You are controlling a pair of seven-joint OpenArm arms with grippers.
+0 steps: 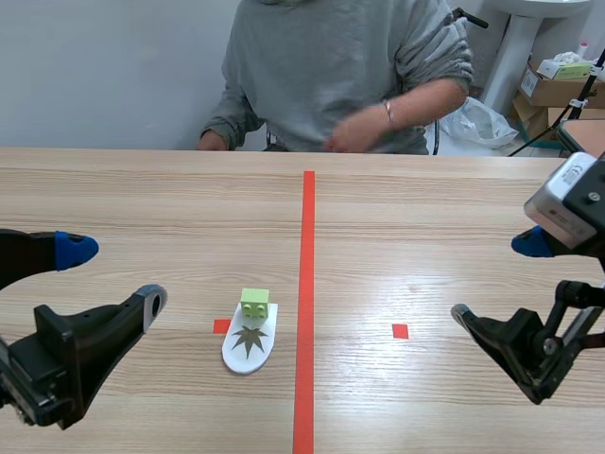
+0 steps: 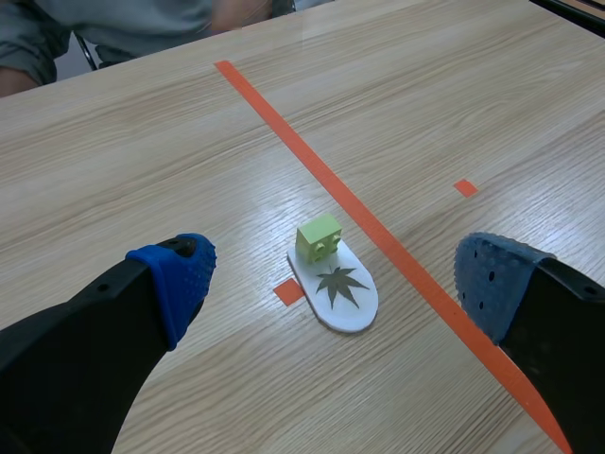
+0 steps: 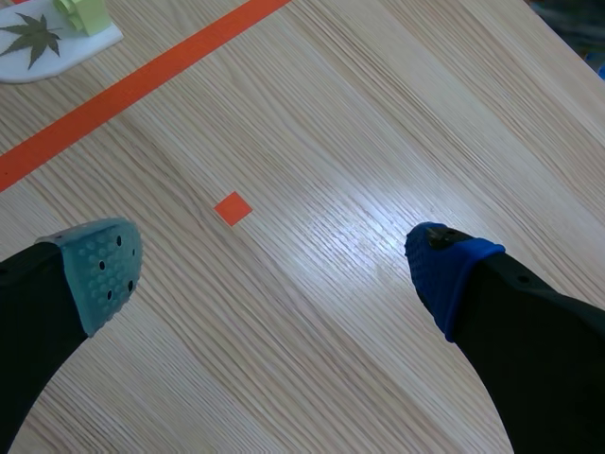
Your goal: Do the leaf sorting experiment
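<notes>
**Scene view: leaf sorting, item unsorted, both claws empty**

Item 1. Leaf card point(image 1: 250, 347): a white oval plaque printed with a dark maple leaf. It lies flat on the counter point(image 1: 142, 208), with a green block point(image 1: 254, 303) standing on its far end.

Item 2. Left claw point(image 1: 113, 274): fingers wide apart, holding nothing. In its wrist view we see the card ahead of it, framed between the two fingers and touching neither.

Item 3. Right claw point(image 1: 496, 279): fingers also spread, holding nothing. The card is well apart from it, ahead and off to one side, beyond the orange-red tape line point(image 1: 307, 284).

Item 4. Progress: we judge the task to be at its start. The card sits just beside the tape line on the left claw's side, and no claw touches it. Gripping, carrying and placing all remain to be done. The left claw is the nearer candidate.
</notes>
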